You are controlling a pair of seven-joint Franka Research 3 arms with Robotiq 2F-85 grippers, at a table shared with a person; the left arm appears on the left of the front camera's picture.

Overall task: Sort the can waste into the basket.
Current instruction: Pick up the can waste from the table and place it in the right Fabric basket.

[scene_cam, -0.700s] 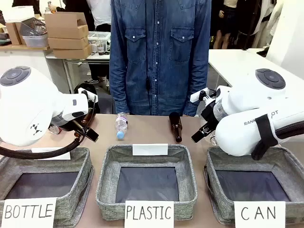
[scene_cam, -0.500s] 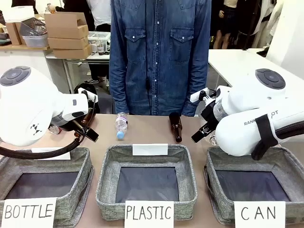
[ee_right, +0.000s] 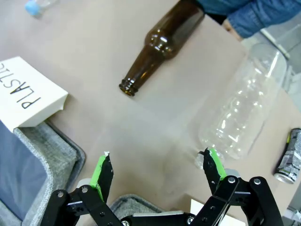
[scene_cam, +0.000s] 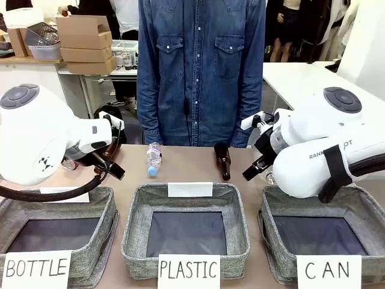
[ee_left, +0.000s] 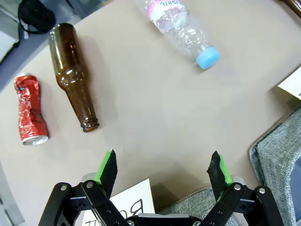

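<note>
Left gripper (ee_left: 162, 165) hangs empty over the table's left part, jaws wide apart. Its wrist view gives the red can (ee_left: 30, 110) lying just beside a brown bottle (ee_left: 73, 75), so a careless descent could pinch glass instead. Right gripper (ee_right: 157, 162) is likewise spread and empty; its wrist view gives the dark can (ee_right: 288, 157) near a clear bottle (ee_right: 240, 117), which is easily nudged. The front view adds the basket (scene_cam: 269, 238) signed CAN, near right, likely a long cross-table carry for the red can.

Three baskets: BOTTLE basket (scene_cam: 90, 256), PLASTIC basket (scene_cam: 135, 256), CAN basket (scene_cam: 278, 265). Two cans — red can (ee_left: 29, 110), dark can (ee_right: 288, 157). Two brown glass bottles — the 10 o'clock brown bottle (ee_left: 70, 75), the 12 o'clock brown bottle (scene_cam: 223, 161). Two clear plastic ones: blue-capped bottle (ee_left: 181, 28), large clear bottle (ee_right: 240, 113).
</note>
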